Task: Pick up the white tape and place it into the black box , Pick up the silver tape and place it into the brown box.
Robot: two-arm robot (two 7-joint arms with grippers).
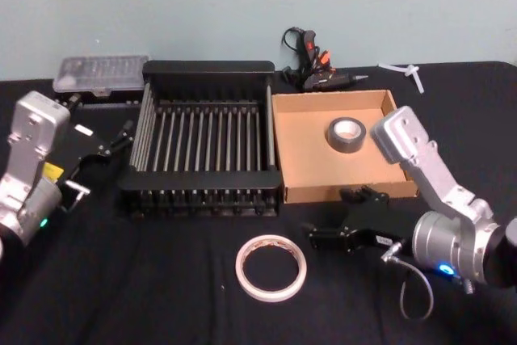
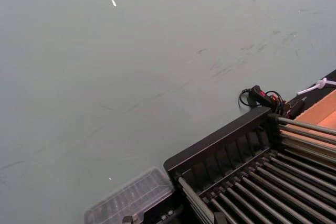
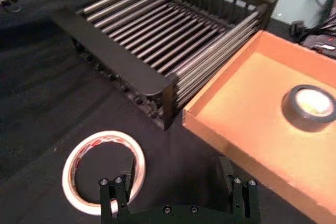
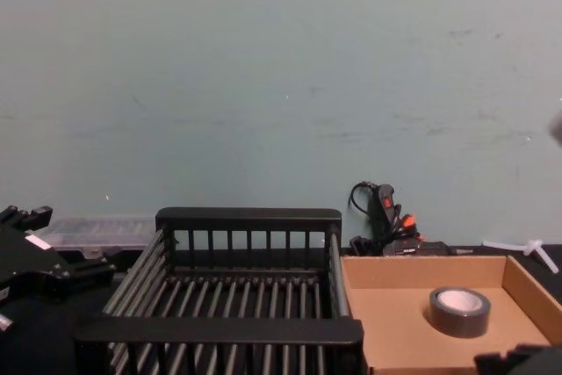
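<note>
The white tape (image 1: 271, 267) lies flat on the black table in front of the black box (image 1: 202, 69), outside it. Red print shows on the inner core of the white tape (image 3: 103, 170) in the right wrist view. The silver tape (image 1: 346, 133) rests flat inside the brown box (image 1: 295, 148), near its middle. My right gripper (image 1: 331, 214) is open and empty, low over the table just right of the white tape and in front of the brown box. One finger (image 3: 115, 198) is close to the ring's edge. My left gripper (image 1: 119, 139) hovers beside the black box's left wall.
A clear plastic case (image 1: 101, 74) sits at the back left. A black and orange glue gun (image 1: 317, 70) with its cord lies behind the brown box, and a white plastic piece (image 1: 408, 73) lies at the back right. A pale wall stands behind the table.
</note>
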